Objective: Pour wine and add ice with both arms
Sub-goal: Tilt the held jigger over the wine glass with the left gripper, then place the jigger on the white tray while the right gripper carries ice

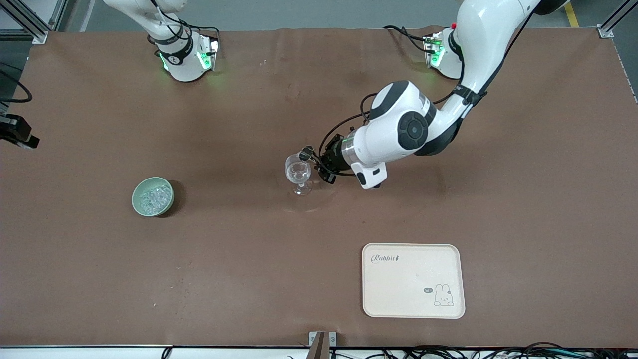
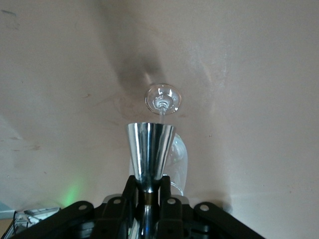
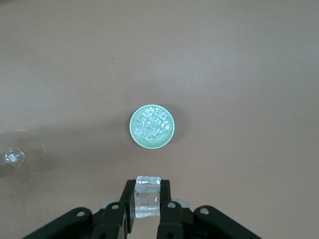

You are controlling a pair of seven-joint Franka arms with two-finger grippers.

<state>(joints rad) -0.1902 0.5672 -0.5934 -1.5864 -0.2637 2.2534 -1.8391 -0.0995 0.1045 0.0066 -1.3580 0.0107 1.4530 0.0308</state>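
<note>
Left gripper pinching jigger tipped at glass: nudge topples it; right gripper clamps ice cube, may slip.

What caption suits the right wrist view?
Right hand holds one ice cube high over the green bowl of ice.

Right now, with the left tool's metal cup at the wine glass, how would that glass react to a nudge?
The wine glass probably tips easily: tall bowl on a thin stem and small foot. It stands free on the table, so it may also slide. Thin clear glass looks fragile. The left tool holds the metal cup over its rim.
</note>
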